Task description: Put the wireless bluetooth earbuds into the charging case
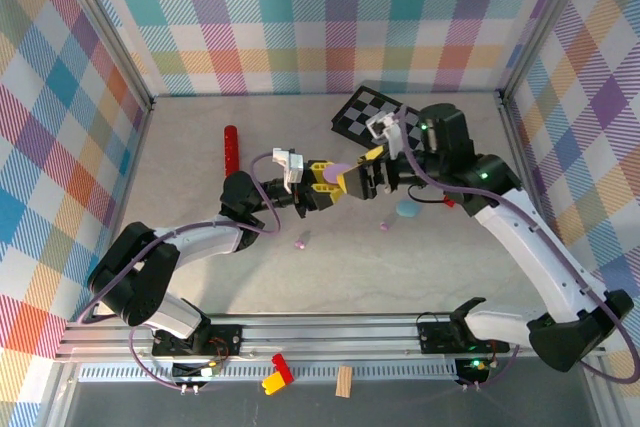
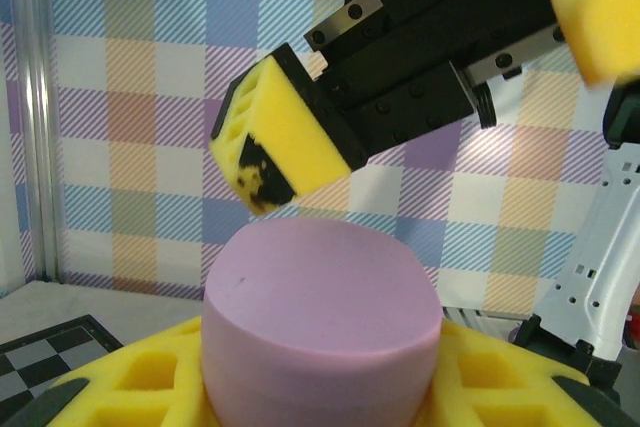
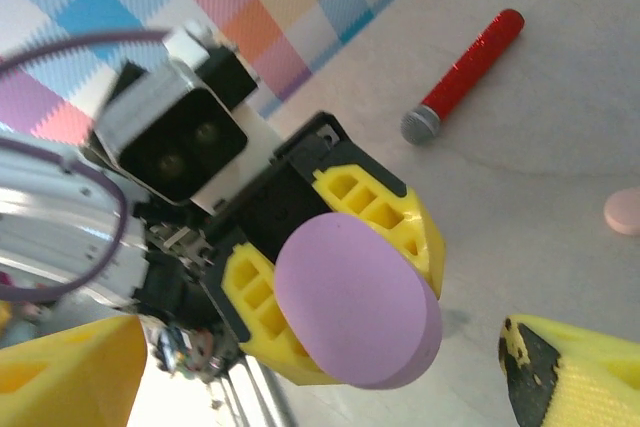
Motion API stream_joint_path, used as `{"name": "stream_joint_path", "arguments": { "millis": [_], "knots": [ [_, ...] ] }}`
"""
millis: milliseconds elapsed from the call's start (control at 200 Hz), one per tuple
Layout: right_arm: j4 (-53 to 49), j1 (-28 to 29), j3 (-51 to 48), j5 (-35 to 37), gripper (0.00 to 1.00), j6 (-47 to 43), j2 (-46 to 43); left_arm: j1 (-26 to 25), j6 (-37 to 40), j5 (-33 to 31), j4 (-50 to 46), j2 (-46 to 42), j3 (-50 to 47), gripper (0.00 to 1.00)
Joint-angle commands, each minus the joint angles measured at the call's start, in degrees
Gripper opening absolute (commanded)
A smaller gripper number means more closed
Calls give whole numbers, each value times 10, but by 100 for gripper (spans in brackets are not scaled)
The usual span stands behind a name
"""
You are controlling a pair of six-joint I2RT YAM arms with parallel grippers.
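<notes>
My left gripper (image 1: 330,177) is shut on a purple pebble-shaped charging case (image 1: 339,165), held up off the table. The case (image 2: 320,317) sits between its yellow fingers (image 2: 150,387) with the lid closed. My right gripper (image 1: 360,169) is open just to the right of the case. One of its yellow fingertips (image 2: 285,137) hangs just above the case without touching. In the right wrist view the case (image 3: 355,297) lies between that gripper's spread fingertips (image 3: 570,372). Two tiny purple earbuds (image 1: 300,242) (image 1: 383,225) lie on the table below.
A pale blue case (image 1: 408,209) and a small red piece (image 1: 448,201) lie right of the grippers. A red stick (image 1: 231,150) with a grey end (image 3: 420,127) lies at the left. A checkerboard (image 1: 372,112) is at the back, and a pink disc (image 3: 622,210) rests on the table.
</notes>
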Motion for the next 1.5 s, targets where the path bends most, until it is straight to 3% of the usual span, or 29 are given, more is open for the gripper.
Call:
{"name": "stream_joint_path", "arguments": {
  "millis": [0,545,1290,1495],
  "knots": [
    [-42,20,22,77,90,-80,12,6,-1,18,22,-14,0,37],
    [7,48,24,222,89,-66,15,11,-21,33,18,-19,7,36],
    [-13,48,82,222,89,-29,50,15,-13,49,17,-19,7,36],
    [45,47,40,152,90,-2,-8,17,-3,41,12,-17,2,36]
  ]
}}
